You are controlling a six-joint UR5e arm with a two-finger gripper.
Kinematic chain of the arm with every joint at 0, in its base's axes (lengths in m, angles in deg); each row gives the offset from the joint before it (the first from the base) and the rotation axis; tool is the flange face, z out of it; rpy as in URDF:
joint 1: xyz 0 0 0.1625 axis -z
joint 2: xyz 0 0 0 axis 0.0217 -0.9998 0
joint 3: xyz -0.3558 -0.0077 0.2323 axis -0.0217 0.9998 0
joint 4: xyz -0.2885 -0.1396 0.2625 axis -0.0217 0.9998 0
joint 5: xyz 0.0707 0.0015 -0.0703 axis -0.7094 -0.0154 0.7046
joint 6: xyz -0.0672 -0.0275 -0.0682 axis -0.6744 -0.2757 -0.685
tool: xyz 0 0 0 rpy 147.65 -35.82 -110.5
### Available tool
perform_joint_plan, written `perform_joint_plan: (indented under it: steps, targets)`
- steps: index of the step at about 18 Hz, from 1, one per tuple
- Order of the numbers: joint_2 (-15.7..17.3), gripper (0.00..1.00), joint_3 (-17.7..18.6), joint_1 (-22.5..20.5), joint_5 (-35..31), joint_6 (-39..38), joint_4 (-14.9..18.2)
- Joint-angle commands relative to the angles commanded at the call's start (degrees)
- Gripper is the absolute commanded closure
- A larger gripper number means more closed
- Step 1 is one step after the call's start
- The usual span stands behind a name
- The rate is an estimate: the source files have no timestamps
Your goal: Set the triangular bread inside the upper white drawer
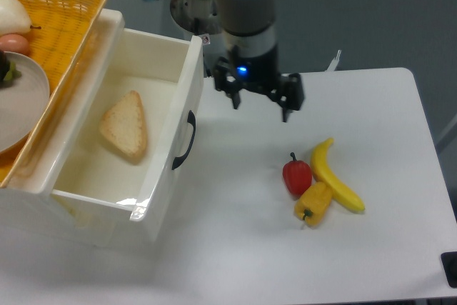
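From the fixed camera, the triangular bread (126, 133) lies flat on the floor of the upper white drawer (161, 198), one rounded corner pointing toward twelve o'clock and its long crust edge running down toward five o'clock. The drawer is pulled out, and its black curved handle (186, 140) sits on the front wall at the bread's three o'clock. At the drawer's ten o'clock a yellow wicker basket (68, 16) overlaps its back edge, holding a grey plate (25, 101) and some rounded foods that are partly cut off by the frame.

The gripper (260, 103) hangs over the white table (371, 105) at roughly two o'clock from the bread, just beyond the drawer's front wall. Its two dark fingers stand spread apart with nothing between them, and a blue light glows on the wrist above.

At about five o'clock from the gripper, three items cluster on the table: a red pepper (297, 176), a yellow pepper (313, 203) touching it at its five o'clock, and a banana (335, 176) lying along their three o'clock side.
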Motion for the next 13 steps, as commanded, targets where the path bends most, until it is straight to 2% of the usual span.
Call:
perform_joint_plan:
  steps: [4, 7, 9, 10, 13]
  targets:
    - [-4.7, 0.0, 0.0, -2.0, 0.1, 9.0, -0.2]
    - [-7.0, 0.0, -0.1, -5.5, 1.6, 17.7, -0.6]
    - [-8.8, 0.0, -0.2, -7.4, 2.5, 23.5, -2.1]
    - [-9.4, 0.0, -0.2, -7.6, 2.5, 23.8, -3.4]
    - [-11.2, 0.0, -0.1, -7.6, 2.6, 24.4, -4.1]
